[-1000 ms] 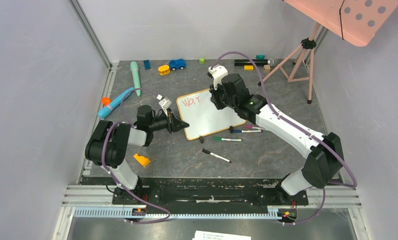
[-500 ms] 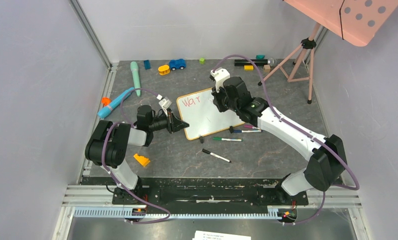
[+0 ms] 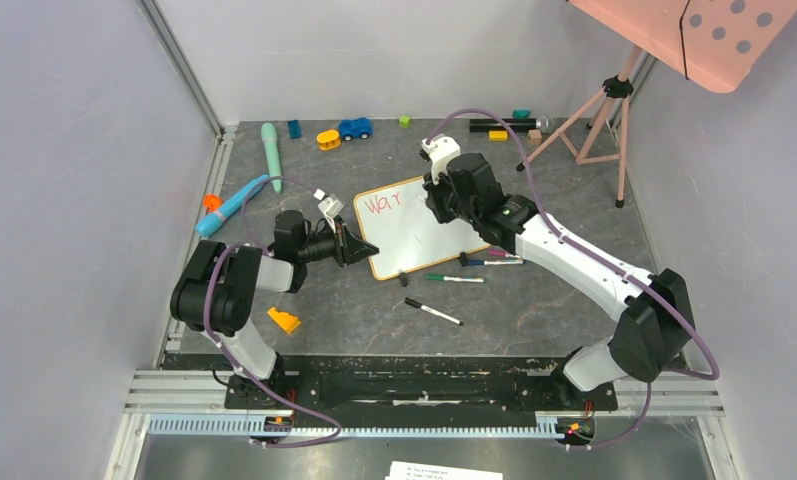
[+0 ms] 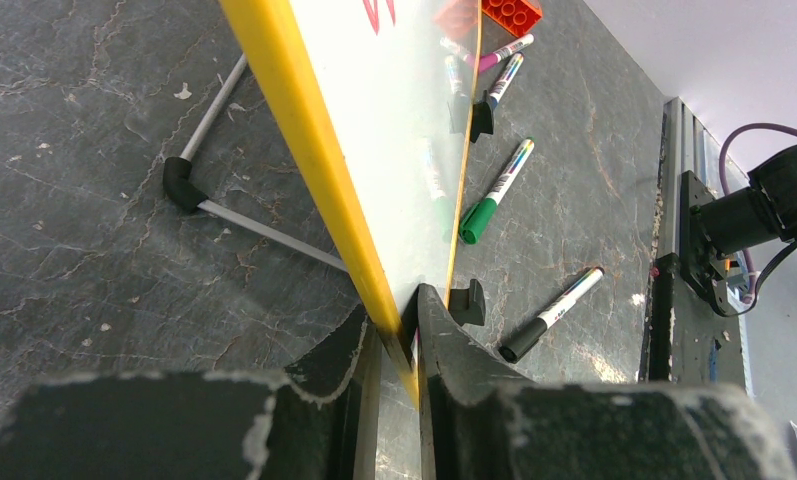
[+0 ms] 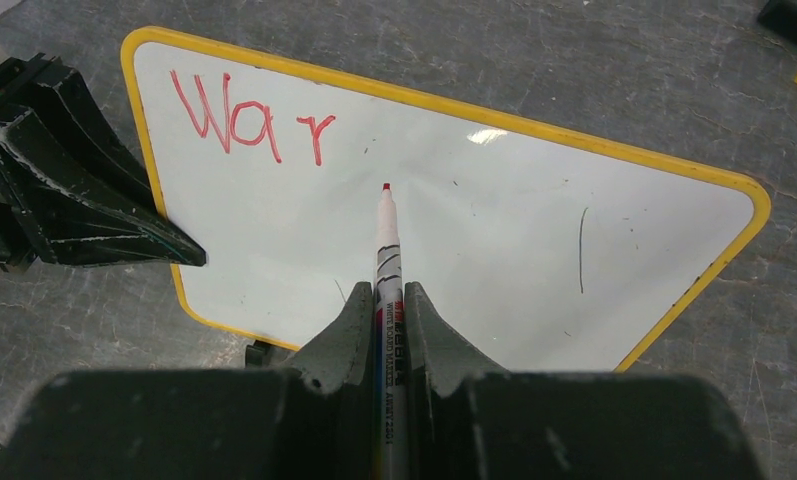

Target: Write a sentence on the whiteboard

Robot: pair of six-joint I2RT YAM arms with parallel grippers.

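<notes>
I see the whiteboard [image 3: 406,240] in the middle of my workspace, with a yellowish frame and rounded corners, skewed slightly counterclockwise. Its black feet [image 3: 403,278] sit along the 6 o'clock edge. The sentence [image 5: 249,125] so far reads only "War", in red at the board's 10 o'clock corner.

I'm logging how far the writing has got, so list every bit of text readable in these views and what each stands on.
"War": red handwriting on the whiteboard.
Print along the barrel of the red marker: too small and blurred to read reliably.
Printed lines on the paper sheet at the near edge of the top view: too small to read.
</notes>
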